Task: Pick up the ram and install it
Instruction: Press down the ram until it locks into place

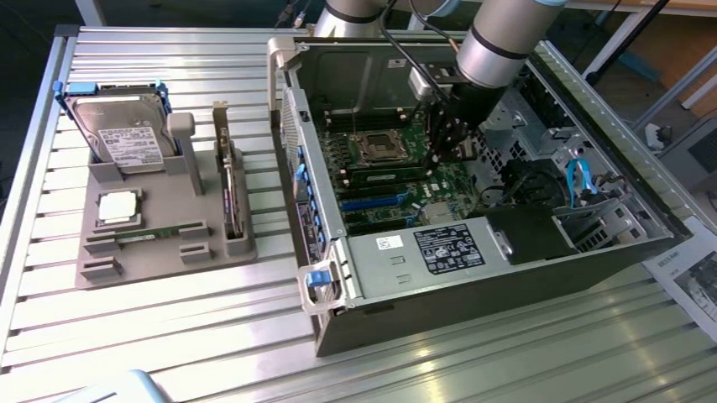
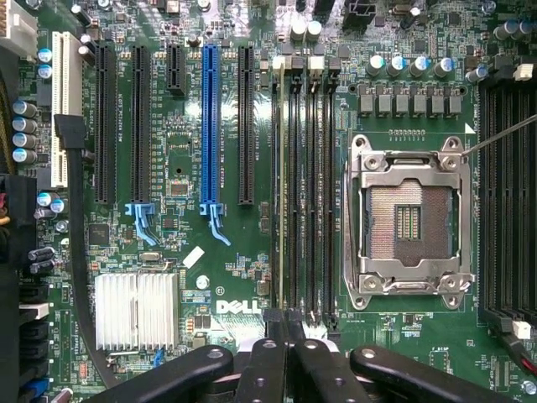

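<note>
On the exterior view's left, a grey moulded holder (image 1: 157,239) on the ribbed metal desk (image 1: 134,336) carries a thin green ram (image 1: 151,234) stick standing on edge in a slot. Rightward, inside the open computer case (image 1: 471,252), the black end effector (image 2: 285,336) stands closed over the motherboard's (image 2: 226,277) narrow memory slots (image 2: 302,185); whether it grips anything cannot be told.

The ram (image 2: 292,193) (thin green stick) stands on edge in a holder slot (image 2: 310,193).

Arm (image 1: 499,42) inside open computer case (image 1: 471,252); ram (image 1: 151,232) on holder (image 1: 157,243).
</note>
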Motion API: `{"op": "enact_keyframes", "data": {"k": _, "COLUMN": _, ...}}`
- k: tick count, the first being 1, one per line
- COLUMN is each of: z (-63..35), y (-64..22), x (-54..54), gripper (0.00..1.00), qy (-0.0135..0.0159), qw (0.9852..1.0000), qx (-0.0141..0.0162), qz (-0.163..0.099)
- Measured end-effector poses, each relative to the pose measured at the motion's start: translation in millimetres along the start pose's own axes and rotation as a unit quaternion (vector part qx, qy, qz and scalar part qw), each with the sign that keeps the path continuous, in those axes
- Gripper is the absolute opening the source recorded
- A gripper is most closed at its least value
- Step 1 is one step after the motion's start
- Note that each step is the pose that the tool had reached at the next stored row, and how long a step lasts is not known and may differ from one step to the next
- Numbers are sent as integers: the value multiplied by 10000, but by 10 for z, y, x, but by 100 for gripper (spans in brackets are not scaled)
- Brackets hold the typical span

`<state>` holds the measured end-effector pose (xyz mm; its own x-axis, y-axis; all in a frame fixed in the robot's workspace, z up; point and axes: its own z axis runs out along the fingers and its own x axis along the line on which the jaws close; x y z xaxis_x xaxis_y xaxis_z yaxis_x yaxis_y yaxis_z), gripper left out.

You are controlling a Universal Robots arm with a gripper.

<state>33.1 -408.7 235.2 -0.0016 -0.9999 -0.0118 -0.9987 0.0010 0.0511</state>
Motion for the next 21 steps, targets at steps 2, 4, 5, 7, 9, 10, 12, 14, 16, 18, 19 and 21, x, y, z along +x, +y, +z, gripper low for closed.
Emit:
{"op": "enact_keyframes", "data": {"k": 2, "z": -1, "y": 0, "x": 0, "gripper": 10, "qy": 1, "qw": 10000, "qx": 0, "qz": 0}}
{"op": "enact_keyframes", "data": {"k": 4, "z": -1, "y": 11, "x": 0, "gripper": 10, "qy": 2, "qw": 10000, "qx": 0, "qz": 0}}
{"op": "enact_keyframes", "data": {"k": 5, "z": 0, "y": 27, "x": 0, "gripper": 10, "qy": 2, "qw": 10000, "qx": -1, "qz": 0}}
{"op": "enact_keyframes", "data": {"k": 7, "z": 4, "y": 99, "x": 0, "gripper": 10, "qy": 1, "qw": 10000, "qx": 4, "qz": 0}}
{"op": "enact_keyframes", "data": {"k": 9, "z": 8, "y": 168, "x": 0, "gripper": 10, "qy": 1, "qw": 10000, "qx": 11, "qz": 0}}
{"op": "enact_keyframes", "data": {"k": 10, "z": 9, "y": 204, "x": 0, "gripper": 10, "qy": 1, "qw": 10000, "qx": 15, "qz": 0}}
{"op": "enact_keyframes", "data": {"k": 12, "z": 12, "y": 251, "x": 0, "gripper": 10, "qy": 1, "qw": 10000, "qx": 18, "qz": 0}}
{"op": "enact_keyframes", "data": {"k": 14, "z": 14, "y": 290, "x": 1, "gripper": 10, "qy": 1, "qw": 10000, "qx": 20, "qz": 0}}
{"op": "enact_keyframes", "data": {"k": 16, "z": 16, "y": 327, "x": 1, "gripper": 10, "qy": 1, "qw": 10000, "qx": 21, "qz": -1}}
{"op": "enact_keyframes", "data": {"k": 18, "z": 18, "y": 365, "x": 1, "gripper": 10, "qy": 1, "qw": 10000, "qx": 23, "qz": 0}}
{"op": "enact_keyframes", "data": {"k": 19, "z": 19, "y": 384, "x": 1, "gripper": 10, "qy": 1, "qw": 10000, "qx": 23, "qz": 0}}
{"op": "enact_keyframes", "data": {"k": 21, "z": 21, "y": 440, "x": 0, "gripper": 10, "qy": 2, "qw": 10000, "qx": 24, "qz": -1}}
